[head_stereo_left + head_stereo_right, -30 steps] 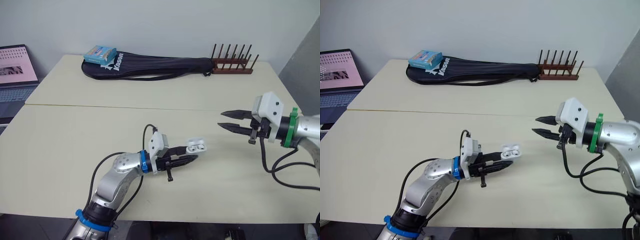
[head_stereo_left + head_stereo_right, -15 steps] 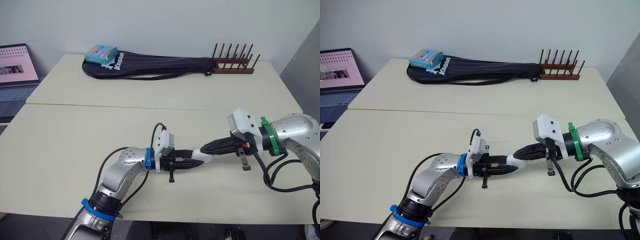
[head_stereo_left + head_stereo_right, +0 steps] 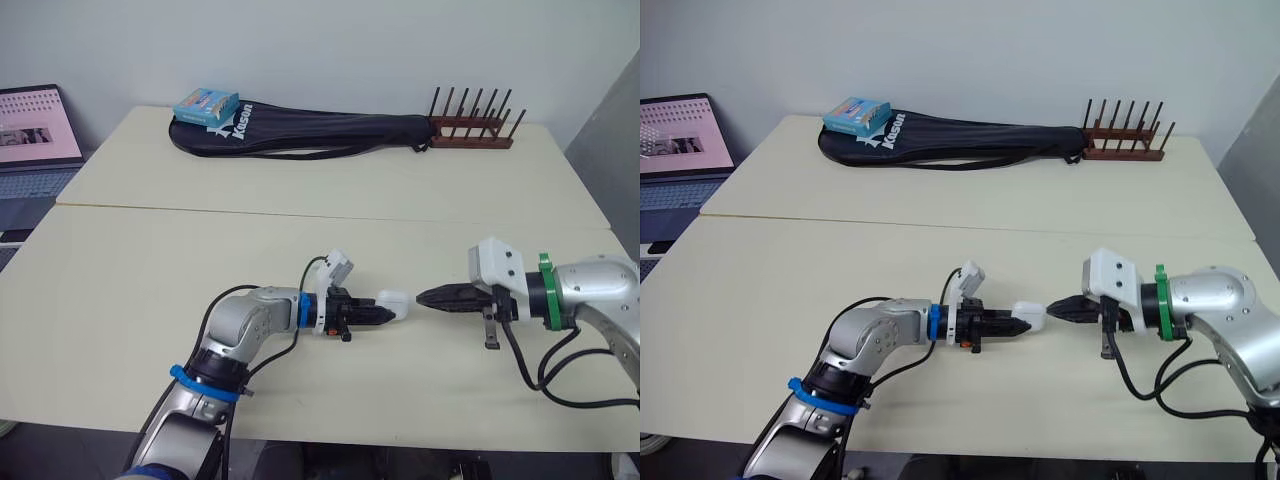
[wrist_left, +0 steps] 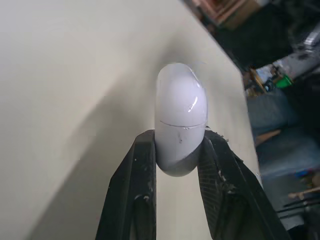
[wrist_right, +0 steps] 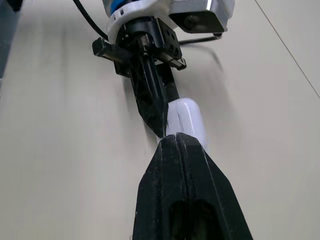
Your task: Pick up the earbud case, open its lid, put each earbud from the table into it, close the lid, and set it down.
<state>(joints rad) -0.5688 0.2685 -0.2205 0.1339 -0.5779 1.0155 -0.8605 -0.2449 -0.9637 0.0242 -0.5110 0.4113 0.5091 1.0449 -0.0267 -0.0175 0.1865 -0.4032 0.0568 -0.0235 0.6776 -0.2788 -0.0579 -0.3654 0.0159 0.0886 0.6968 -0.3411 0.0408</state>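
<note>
The white earbud case (image 3: 393, 304) has its lid closed and is held just above the table near the front middle. My left gripper (image 3: 385, 313) is shut on the case's lower half, and in the left wrist view the case (image 4: 181, 120) stands between the two black fingers (image 4: 135, 185). My right gripper (image 3: 420, 297) is shut with nothing in it. Its tip points at the case from the right, a small gap away. In the right wrist view the case (image 5: 186, 117) lies just beyond the closed right gripper (image 5: 176, 136).
A black racket bag (image 3: 300, 135) with a blue box (image 3: 206, 105) on it lies along the far edge. A wooden peg rack (image 3: 472, 130) stands at the far right. A laptop (image 3: 35, 130) sits off the table's left side.
The case lid was open a second ago and is now closed. My right gripper came in from the right, shut, met the case, then drew back slightly.
</note>
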